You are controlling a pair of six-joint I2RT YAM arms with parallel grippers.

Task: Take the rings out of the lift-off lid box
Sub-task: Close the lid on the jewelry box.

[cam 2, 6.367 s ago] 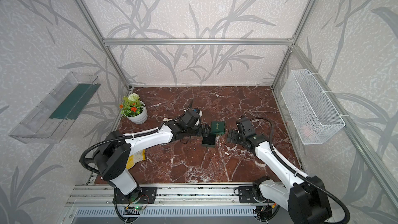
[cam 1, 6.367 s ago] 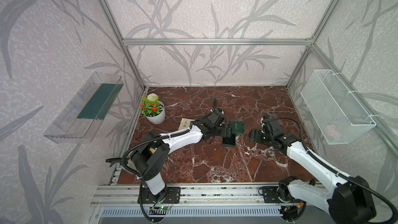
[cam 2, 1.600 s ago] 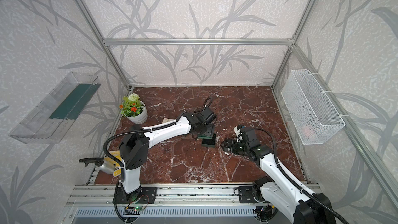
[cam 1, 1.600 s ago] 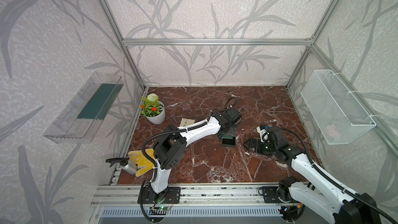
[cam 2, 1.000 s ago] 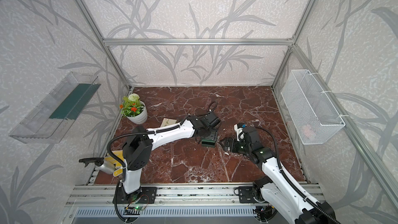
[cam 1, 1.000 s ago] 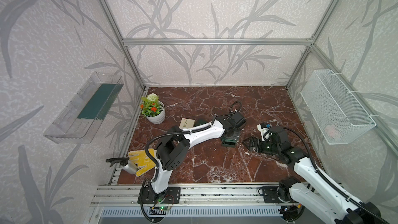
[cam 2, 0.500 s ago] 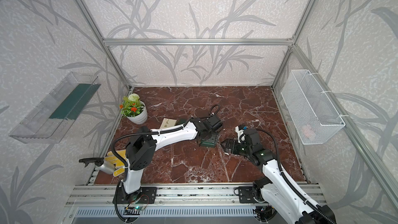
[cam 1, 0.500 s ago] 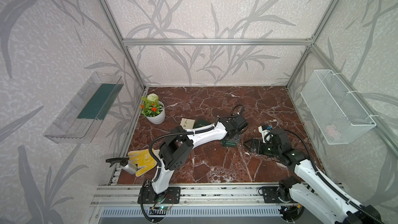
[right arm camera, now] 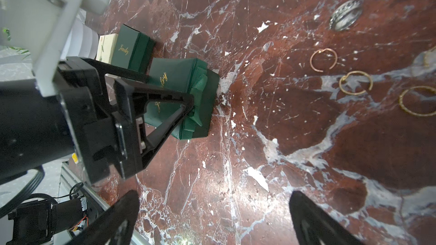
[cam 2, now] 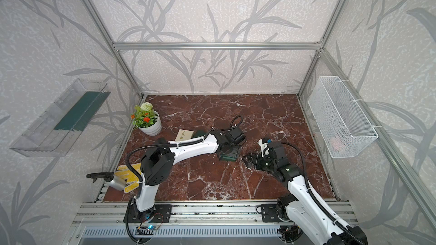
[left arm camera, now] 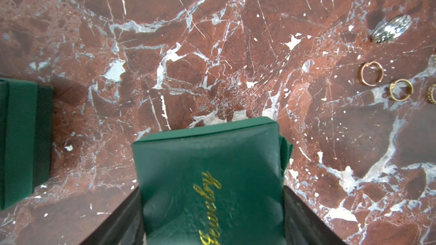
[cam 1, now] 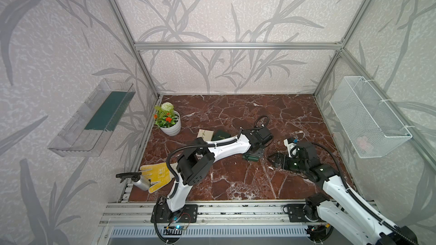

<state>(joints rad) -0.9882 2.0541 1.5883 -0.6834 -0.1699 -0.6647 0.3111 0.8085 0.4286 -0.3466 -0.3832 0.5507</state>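
Several rings lie loose on the marble: a silver one (left arm camera: 391, 29) (right arm camera: 345, 15) and thin gold hoops (left arm camera: 371, 73) (right arm camera: 356, 82); in a top view they are a speck (cam 1: 277, 148). The green lift-off lid box (cam 1: 253, 157) (cam 2: 228, 156) sits tilted beside them. Its padded lid (left arm camera: 212, 173) (right arm camera: 169, 78), lettered "Jewelry", is pinched between the fingers of my left gripper (left arm camera: 212, 199) (cam 1: 256, 152), over the ribboned base (right arm camera: 200, 114). The box's inside is hidden. My right gripper (right arm camera: 212, 218) (cam 1: 273, 159) hovers open just right of the box, holding nothing.
A second green box (cam 1: 220, 135) (left arm camera: 23, 142) and a beige box (cam 1: 205, 134) lie behind the left arm. A flower pot (cam 1: 169, 123) stands at the back left. A yellow glove (cam 1: 157, 175) and spray bottle (cam 1: 136, 180) lie front left. A wire basket (cam 1: 368, 119) hangs on the right wall.
Six seconds ago the lid lay on the marble beside the open box; now my left gripper holds it at the box. The right gripper has drawn back frontward. Little moved in the last half second.
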